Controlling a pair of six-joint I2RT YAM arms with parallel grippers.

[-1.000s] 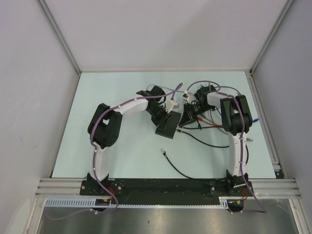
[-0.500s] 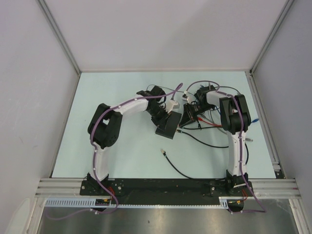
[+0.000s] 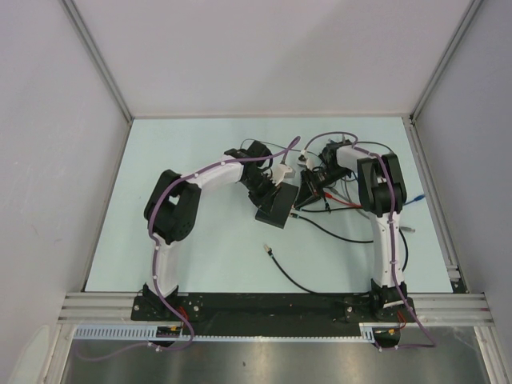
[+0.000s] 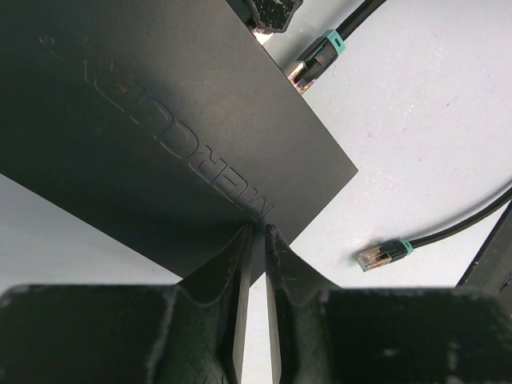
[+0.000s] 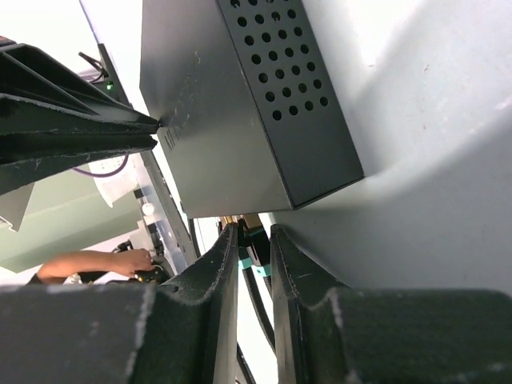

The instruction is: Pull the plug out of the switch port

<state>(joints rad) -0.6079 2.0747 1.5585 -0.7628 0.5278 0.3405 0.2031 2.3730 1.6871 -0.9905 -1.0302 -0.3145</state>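
Two robot arms meet over a flat black box (image 3: pixel 274 206) near the middle of the pale worktop (image 3: pixel 200 264). The box lies flat on the surface and throws a shadow beside it.

The left hand (image 4: pixel 256 236) is closed to a thin slit, with its fingertips resting on the lid at the near corner of the box. The lid, embossed with raised lettering, fills most of the left wrist view.

From the other side, the right hand (image 5: pixel 254 236) reaches in to the box's long edge, below a side wall punched with rows of round vent holes. Its fingers (image 5: pixel 216 272) stand close together on either side of a teal-booted plug (image 5: pixel 250 246), clasping it. The plug's black lead runs down through the narrow gap between them.

The plug is still seated in the port (image 5: pixel 240 220) on that long edge. The port sits just beyond the right fingertips and is largely hidden by the plug. Which socket along the edge it is cannot be told.

A loose cable (image 4: pixel 382 254) with a clear connector and a teal boot lies free on the worktop, nearer the arm bases than the box and apart from it. More dark leads and a red wire (image 3: pixel 346 205) are tangled beside the right hand.
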